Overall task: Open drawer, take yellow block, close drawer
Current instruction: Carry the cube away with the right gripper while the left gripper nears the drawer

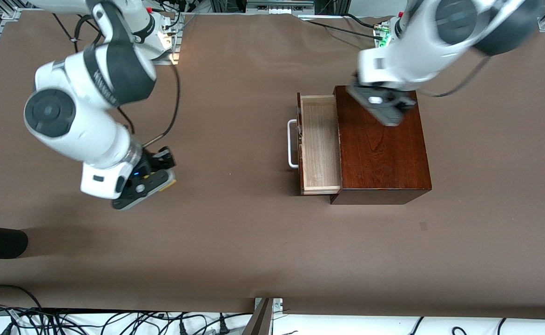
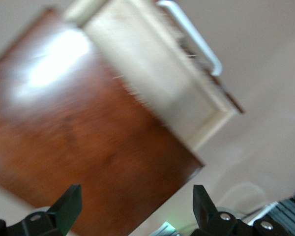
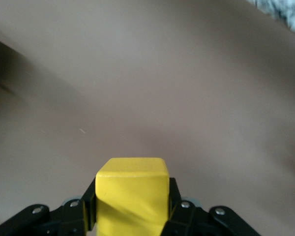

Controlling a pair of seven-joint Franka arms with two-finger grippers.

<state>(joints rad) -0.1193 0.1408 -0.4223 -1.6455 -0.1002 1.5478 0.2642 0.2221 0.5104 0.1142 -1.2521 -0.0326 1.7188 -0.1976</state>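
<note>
My right arm reaches down from its base toward its own end of the tabletop, elbow bent and wrist tilted; my right hand [image 3: 132, 209] hangs high there, fingers [image 3: 86, 211] pinched together on what they carry. My left arm bends forward, wrist pointing down, and my left hand [image 2: 135, 209] hovers with fingers [image 2: 69, 204] spread wide.

It looks like a robot lab: two robot arms [image 1: 81, 121] on a brown table [image 1: 235, 232], with many cables [image 1: 114, 321].
</note>
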